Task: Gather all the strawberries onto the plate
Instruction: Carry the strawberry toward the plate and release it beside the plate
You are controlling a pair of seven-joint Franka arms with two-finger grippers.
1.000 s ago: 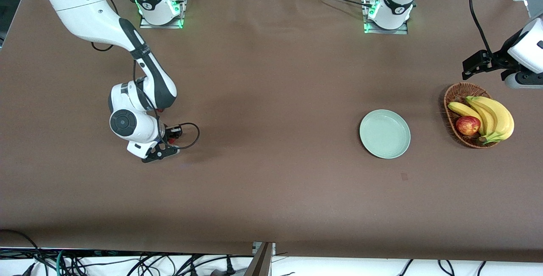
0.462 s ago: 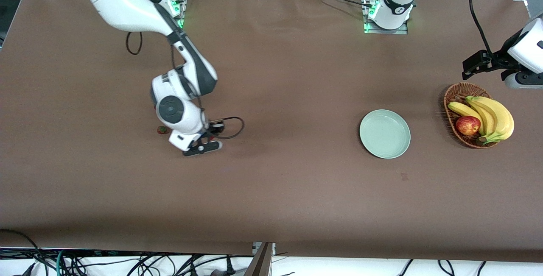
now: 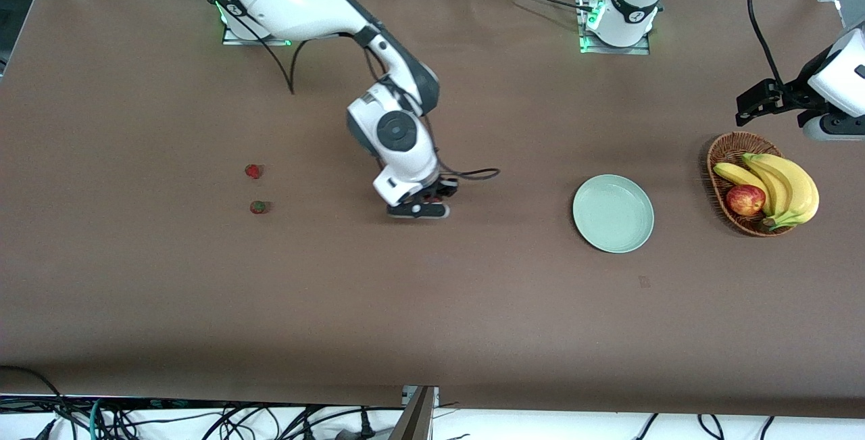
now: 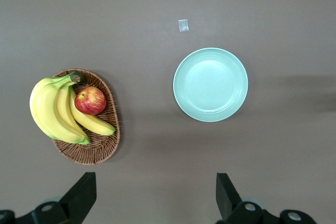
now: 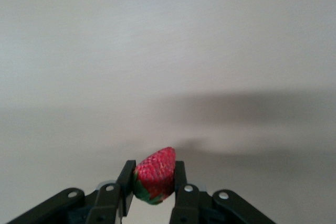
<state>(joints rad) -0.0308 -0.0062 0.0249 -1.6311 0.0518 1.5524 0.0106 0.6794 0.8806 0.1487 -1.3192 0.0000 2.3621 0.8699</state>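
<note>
My right gripper (image 3: 422, 209) is over the bare table middle, between the two loose strawberries and the plate. It is shut on a strawberry (image 5: 155, 176), red with a green cap, pinched between the fingers (image 5: 179, 174). Two more strawberries lie on the table toward the right arm's end, one (image 3: 253, 171) farther from the camera and one (image 3: 258, 207) nearer. The pale mint-green plate (image 3: 613, 213) is bare and also shows in the left wrist view (image 4: 210, 84). My left gripper (image 4: 155, 195) is open and empty, held high near the basket, and waits.
A brown wicker basket (image 3: 719, 183) holding bananas (image 3: 784, 186) and a red apple (image 3: 745, 199) sits beside the plate at the left arm's end. A small pale mark (image 3: 643, 281) lies on the table nearer the camera than the plate.
My right arm has swung from the strawberries' spot toward the plate, carrying one strawberry. The two strawberries it had been hiding now show on the table. The left arm has not moved.
</note>
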